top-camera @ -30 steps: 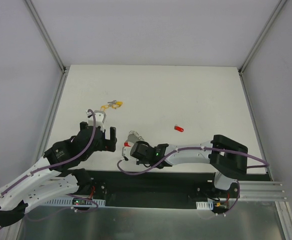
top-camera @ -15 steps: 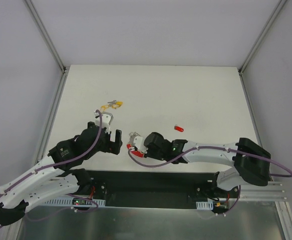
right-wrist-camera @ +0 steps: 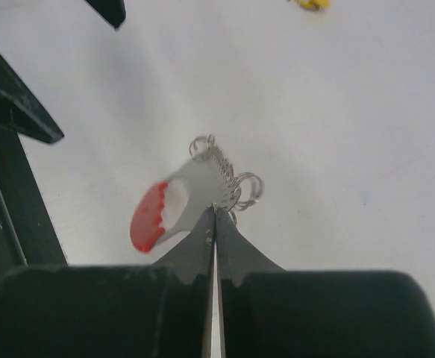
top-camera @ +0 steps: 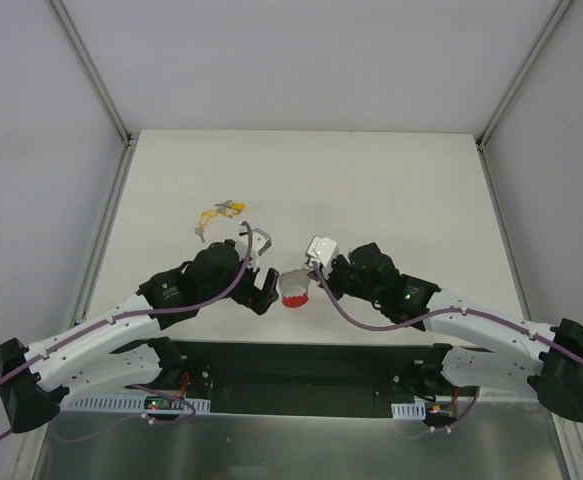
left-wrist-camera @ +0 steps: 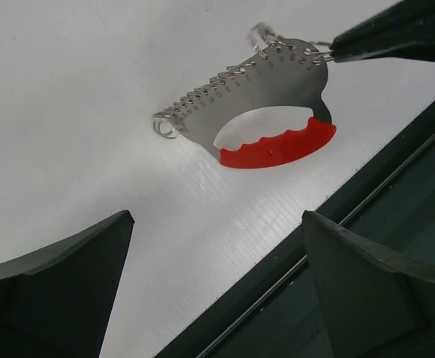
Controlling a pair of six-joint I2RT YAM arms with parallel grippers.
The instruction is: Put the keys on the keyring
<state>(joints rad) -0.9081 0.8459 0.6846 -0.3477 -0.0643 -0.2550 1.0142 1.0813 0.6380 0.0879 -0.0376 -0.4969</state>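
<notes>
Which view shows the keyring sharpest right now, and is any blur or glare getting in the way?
Left wrist view: keyring crisp, evenly lit, no glare; left tool dark and soft in the foreground. Right wrist view: keyring slightly soft, its near edge hidden by the right tool, a dark silhouette. Top view: even light, faint shadows, keyring small.

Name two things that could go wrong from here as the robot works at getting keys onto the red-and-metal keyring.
1. The right gripper, shut, pinches only the thin rim of the red plastic and silvery metal keyring; it may twist or slip free.
2. The left gripper stands open close by; closing in, it could knock the keyring askew or strike the right gripper.
</notes>
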